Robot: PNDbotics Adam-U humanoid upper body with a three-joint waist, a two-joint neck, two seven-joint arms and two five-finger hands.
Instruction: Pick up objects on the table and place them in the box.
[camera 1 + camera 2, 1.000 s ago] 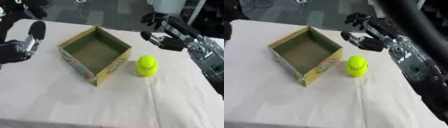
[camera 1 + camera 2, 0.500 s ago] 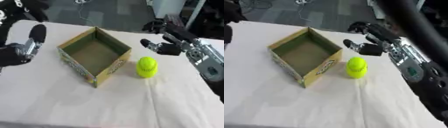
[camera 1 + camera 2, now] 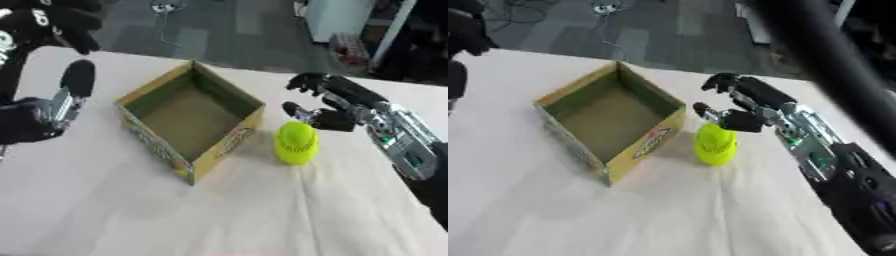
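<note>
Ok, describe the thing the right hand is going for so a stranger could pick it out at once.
On the white table stands an open cardboard box, empty inside. Just to its right, on the cloth beside the box's wall, sits a ball, with the right hand poised above it, fingers spread. It is bright yellow-green and round, the only loose thing on the table.

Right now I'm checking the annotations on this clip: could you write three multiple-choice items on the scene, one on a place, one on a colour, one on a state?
1. Where is the ball?
A. Inside the box
B. On the table beside the box
C. In the left hand

2. What colour is the ball?
A. Yellow-green
B. Red
C. Blue

3. How is the box?
A. Closed
B. Tipped over
C. Open and empty

Answers: 1 B, it sits on the white cloth right of the box, under the right hand. 2 A, plainly yellow-green. 3 C, its bare floor shows.
</note>
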